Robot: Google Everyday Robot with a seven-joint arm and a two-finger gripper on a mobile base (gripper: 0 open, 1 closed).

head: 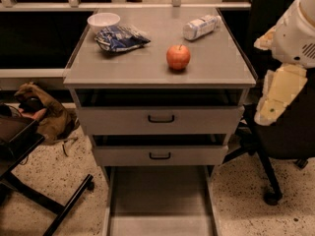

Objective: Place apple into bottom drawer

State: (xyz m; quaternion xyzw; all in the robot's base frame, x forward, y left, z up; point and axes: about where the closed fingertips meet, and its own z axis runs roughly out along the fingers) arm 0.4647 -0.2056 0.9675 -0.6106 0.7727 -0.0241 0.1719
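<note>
The red-orange apple [178,57] stands upright on the grey top of the drawer cabinet [123,68], near its front centre. The bottom drawer [160,200] is pulled out at floor level, with a flat grey floor and low side rails, and nothing lies in it. My gripper [278,98] hangs off the cabinet's right side, well above the height of the top drawer, well right of the apple and apart from it. It holds nothing that I can see.
A white bowl [103,21], a blue snack bag [120,37] and a lying plastic bottle [201,27] are at the back of the cabinet top. Two upper drawers [160,119] with black handles are slightly open. An office chair stands at right [275,146] and a black wheeled stand at left [19,146].
</note>
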